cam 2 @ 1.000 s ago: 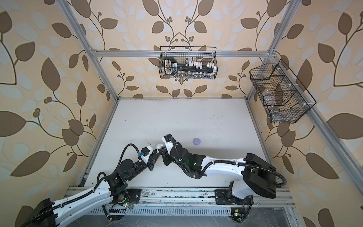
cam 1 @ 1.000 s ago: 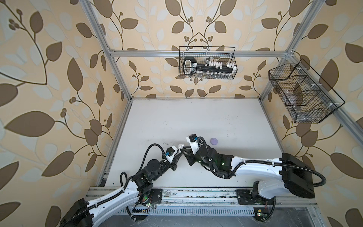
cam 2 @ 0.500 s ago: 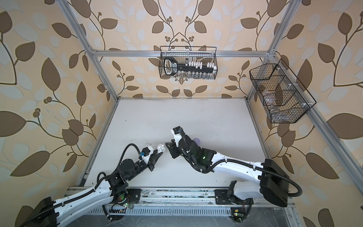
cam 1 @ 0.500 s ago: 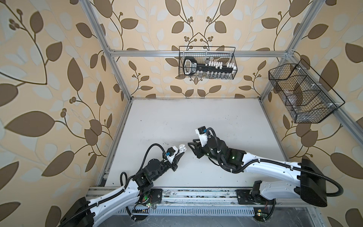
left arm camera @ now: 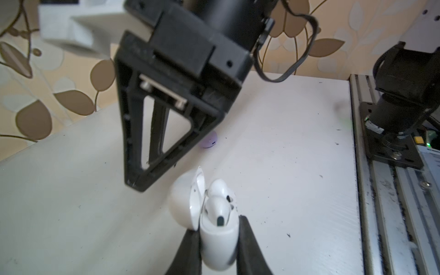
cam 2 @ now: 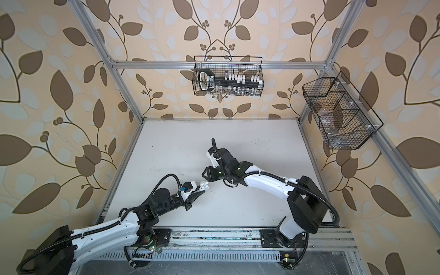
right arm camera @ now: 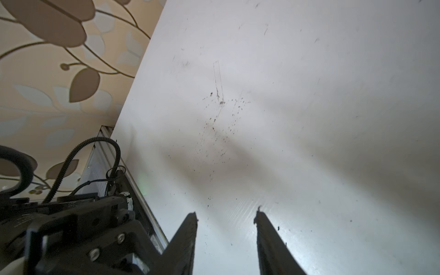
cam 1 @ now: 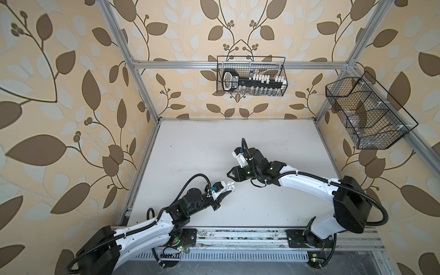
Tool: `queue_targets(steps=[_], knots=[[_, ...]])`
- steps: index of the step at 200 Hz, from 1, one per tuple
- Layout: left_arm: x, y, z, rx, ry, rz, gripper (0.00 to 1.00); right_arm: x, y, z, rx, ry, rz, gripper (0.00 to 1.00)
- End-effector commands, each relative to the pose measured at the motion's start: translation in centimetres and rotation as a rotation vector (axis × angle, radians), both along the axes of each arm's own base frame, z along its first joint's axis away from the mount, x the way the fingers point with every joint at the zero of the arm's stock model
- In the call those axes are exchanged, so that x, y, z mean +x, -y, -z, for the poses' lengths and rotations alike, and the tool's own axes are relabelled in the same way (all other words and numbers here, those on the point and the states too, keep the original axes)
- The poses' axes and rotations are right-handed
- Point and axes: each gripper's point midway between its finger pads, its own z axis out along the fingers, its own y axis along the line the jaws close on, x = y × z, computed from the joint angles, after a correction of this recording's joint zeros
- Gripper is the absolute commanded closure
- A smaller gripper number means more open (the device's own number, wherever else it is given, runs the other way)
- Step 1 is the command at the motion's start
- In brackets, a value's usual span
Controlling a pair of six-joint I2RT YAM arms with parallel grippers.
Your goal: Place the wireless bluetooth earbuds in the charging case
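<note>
Your L gripper (left arm camera: 219, 227) clamps the case (left arm camera: 217, 248), lid (left arm camera: 182, 202) open, both earbuds (left arm camera: 217, 207) look seated. R gripper (right arm camera: 226, 212) sits just beside the case, half-open and empty, so tip the lid shut gently.

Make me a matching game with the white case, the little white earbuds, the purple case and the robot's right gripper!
Things:
1. white case
2. white earbuds
3. lavender case
4. right gripper

States:
A. open, holding nothing
B. sitting inside the open case
C. lid open, clamped in the left gripper
D. lying on the table, partly hidden behind a gripper in the left wrist view

Right pairs: 1-C, 2-B, 3-D, 4-A
</note>
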Motion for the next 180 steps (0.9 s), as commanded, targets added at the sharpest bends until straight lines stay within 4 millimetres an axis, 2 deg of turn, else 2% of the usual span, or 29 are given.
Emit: queue_targets(steps=[1,37,107,180], knots=[[-0.6,1.3,-1.8,0.003,0.069,0.068,1.00,-1.0,-1.8,-1.1,0.078,-0.074,-0.060,0.59],[-0.6,1.3,-1.8,0.006,0.070,0.070,1.00,-2.1,-2.2,0.1,0.057,-0.108,-0.090,0.61],[-0.3,0.9,-2.1,-0.012,0.075,0.036,1.00,-4.1,-1.3,2.3,0.041,-0.150,-0.084,0.71],[0.4,0.2,-2.4,-0.043,0.078,-0.026,1.00,-5.9,-0.8,2.7,0.060,-0.172,-0.087,0.73]])
